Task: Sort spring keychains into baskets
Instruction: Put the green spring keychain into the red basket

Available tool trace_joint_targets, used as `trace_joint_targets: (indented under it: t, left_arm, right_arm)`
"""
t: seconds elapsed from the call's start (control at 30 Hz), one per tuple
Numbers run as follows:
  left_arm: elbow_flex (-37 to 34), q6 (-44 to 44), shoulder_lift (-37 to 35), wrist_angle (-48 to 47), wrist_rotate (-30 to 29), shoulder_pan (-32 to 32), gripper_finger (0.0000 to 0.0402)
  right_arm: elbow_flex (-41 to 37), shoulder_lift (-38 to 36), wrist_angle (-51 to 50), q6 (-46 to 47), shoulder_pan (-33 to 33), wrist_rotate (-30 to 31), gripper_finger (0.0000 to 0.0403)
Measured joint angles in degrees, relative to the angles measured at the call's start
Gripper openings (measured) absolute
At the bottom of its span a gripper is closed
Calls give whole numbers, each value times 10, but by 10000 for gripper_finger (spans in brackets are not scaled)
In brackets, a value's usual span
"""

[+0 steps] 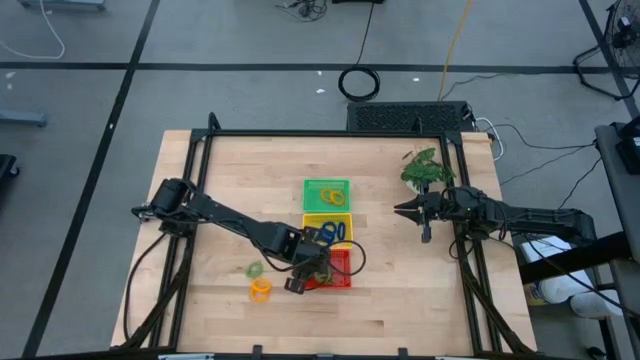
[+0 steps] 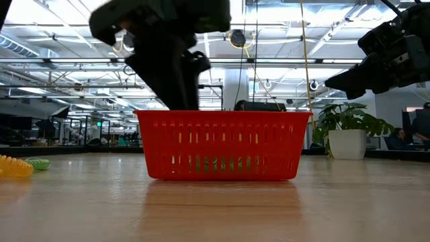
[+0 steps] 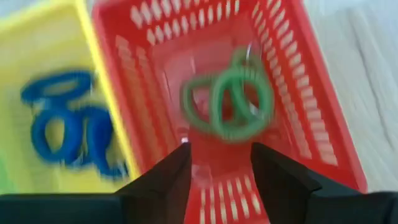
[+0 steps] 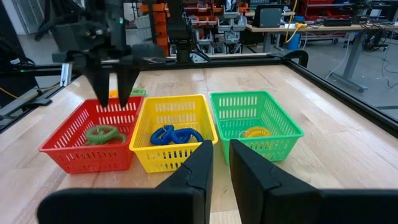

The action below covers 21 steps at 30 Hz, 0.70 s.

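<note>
Three mesh baskets stand in a row: green (image 1: pixel 325 193), yellow (image 1: pixel 327 230), red (image 1: pixel 336 268). My left gripper (image 4: pixel 112 93) hangs open over the red basket (image 4: pixel 87 140), fingers pointing down, holding nothing. Green spring keychains (image 3: pixel 227 102) are inside the red basket, below its fingers. Blue keychains (image 4: pixel 174 135) lie in the yellow basket (image 4: pixel 171 127), and an orange-yellow one (image 4: pixel 255 132) in the green basket (image 4: pixel 255 121). A green keychain (image 1: pixel 255 270) and an orange one (image 1: pixel 261 290) lie on the table left of the red basket. My right gripper (image 1: pixel 408 211) waits to the right of the baskets, slightly open.
A potted plant (image 1: pixel 425 168) stands at the table's far right corner, just beyond the right gripper. A black cable coil (image 1: pixel 359 83) lies on the floor beyond the table. Bare wood (image 1: pixel 400 300) lies near and right of the baskets.
</note>
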Motion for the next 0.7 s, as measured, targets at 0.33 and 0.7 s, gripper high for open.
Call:
trace_joint_targets:
  t: [0.33,0.7]
  left_arm:
    - [0,-100,-67,-139,0,-10,186]
    - [-178,-230,-165,-73,-19,-47,186]
  right_arm:
    - [0,0,0,0,0,0,38]
    - [0,0,0,0,0,0,38]
